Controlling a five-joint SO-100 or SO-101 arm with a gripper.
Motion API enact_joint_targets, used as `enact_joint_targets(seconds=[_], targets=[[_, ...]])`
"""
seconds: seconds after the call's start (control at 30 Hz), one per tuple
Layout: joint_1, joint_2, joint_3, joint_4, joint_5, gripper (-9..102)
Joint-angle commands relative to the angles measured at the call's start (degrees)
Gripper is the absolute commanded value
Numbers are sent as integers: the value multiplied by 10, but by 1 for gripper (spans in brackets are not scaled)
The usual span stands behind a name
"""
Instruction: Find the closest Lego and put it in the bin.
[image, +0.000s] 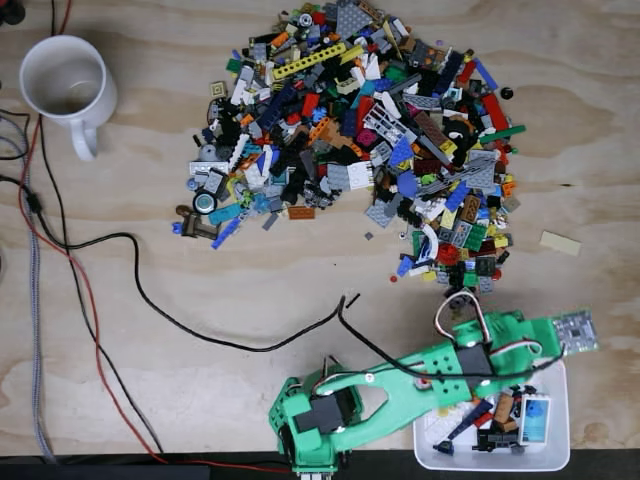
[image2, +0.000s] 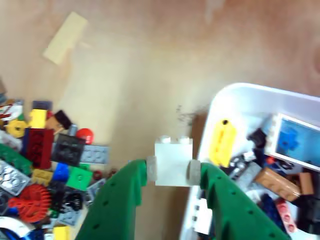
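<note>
Your gripper (image2: 172, 170) clamps a white brick (image2: 173, 161) level between both pads, poised beside the bin (image2: 240, 97) rim so it clears the wall before dropping in.

A green two-finger gripper (image2: 170, 171) is clamping a white Lego brick (image2: 173, 161) by its two sides, studs facing up in the wrist view, above the bare wooden table (image2: 150, 75). Just to the right, the white bin (image2: 235, 97) is holding a yellow piece (image2: 222, 142), a blue-and-white panel (image2: 296, 142) and a brown brick (image2: 276, 183). A heap of mixed Lego (image2: 47, 170) is lying at left, a lone tan plate (image2: 65, 37) well apart.
</note>
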Motion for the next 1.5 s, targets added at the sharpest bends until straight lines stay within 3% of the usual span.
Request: enact_joint_targets(seconds=[0.0,0.13,0.2,0.47,0.63,0.9,1.1,1.27,1.47], targets=[[96,62,31,-5,-26,4],[141,81,84,-11,-52,4],[149,87,97,-14,-55,10],[105,108,52,-12,-26,17],[-70,172,67,-39,-19,0],[-417,367,361,-33,-65,0],[-659,546,588,-16,23,0],[-763,652,664,39,80,0],[-800,799,743,105,78,0]])
